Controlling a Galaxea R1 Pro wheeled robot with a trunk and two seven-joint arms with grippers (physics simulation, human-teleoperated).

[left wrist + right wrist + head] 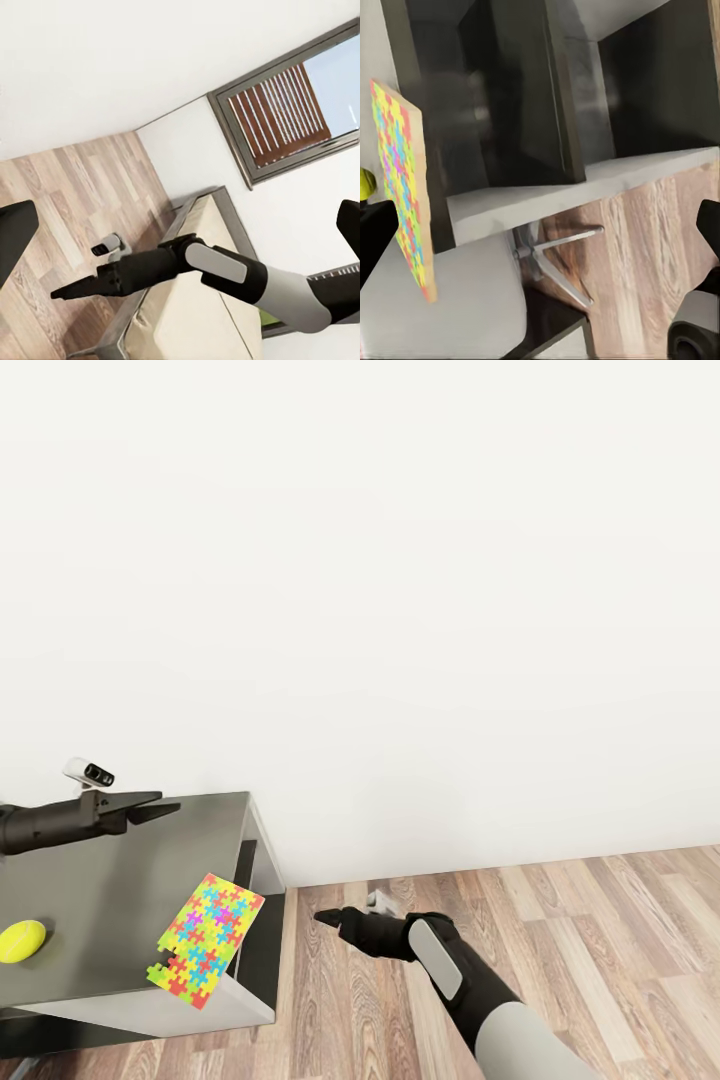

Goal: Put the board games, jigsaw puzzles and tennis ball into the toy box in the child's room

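a: going left to right in the head view, what's there?

b: one tennis ball at the far left of the dark worktop. above it the left gripper hovers over the worktop's back edge, its fingers spread wide open and holding nothing. then one jigsaw puzzle lies flat at the worktop's right end, hanging slightly over the edge. further right the right gripper hangs over the wood floor, beside the worktop and apart from it.

a: is the right one gripping anything?

b: no. in the right wrist view its fingers look spread wide and bare.

a: which step would you call this?

b: i'd judge it's lining up a pick from this end of the worktop, the ball or the puzzle. nothing's in hand yet.

a: and the next move?

b: probably dropping onto the puzzle's overhanging edge, since the board is thin and flat. the ball may roll if nudged.

a: the count?

b: one ball, one puzzle, two arms.
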